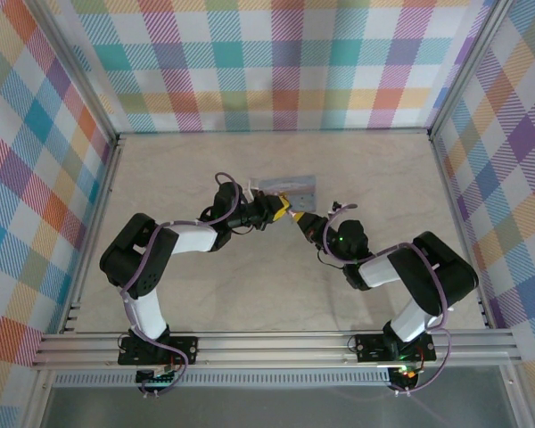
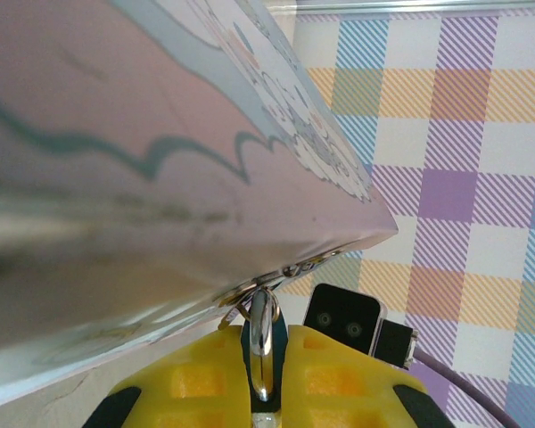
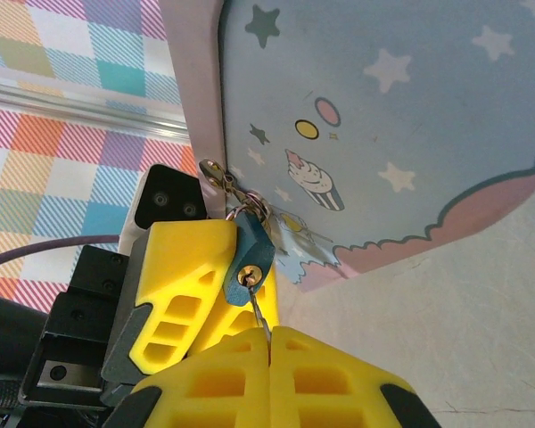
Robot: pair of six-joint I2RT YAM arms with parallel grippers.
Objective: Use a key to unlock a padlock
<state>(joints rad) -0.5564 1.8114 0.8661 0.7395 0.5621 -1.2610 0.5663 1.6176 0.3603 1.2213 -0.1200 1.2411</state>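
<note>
**Top external:** left claw (image 1: 279, 210) and right claw (image 1: 301, 221) meet tip to tip, just beside the cartoon-printed tin box (image 1: 290, 185) on the surface (image 1: 383, 178).

**Left wrist:** left claw is clamped on the padlock (image 2: 261, 352), which hangs from the tin's hasp (image 2: 290, 267).

**Right wrist:** right claw is pinched together on the key (image 3: 261, 312), whose tip sits in the keyhole (image 3: 243, 278) of the blue body.

Step judged: key entered, not yet turned. Next move calls for rotating the key about its shaft while the left claw braces the body.

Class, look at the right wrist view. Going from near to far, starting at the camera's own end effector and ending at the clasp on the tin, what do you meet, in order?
right end effector → key → padlock → metal clasp
</note>
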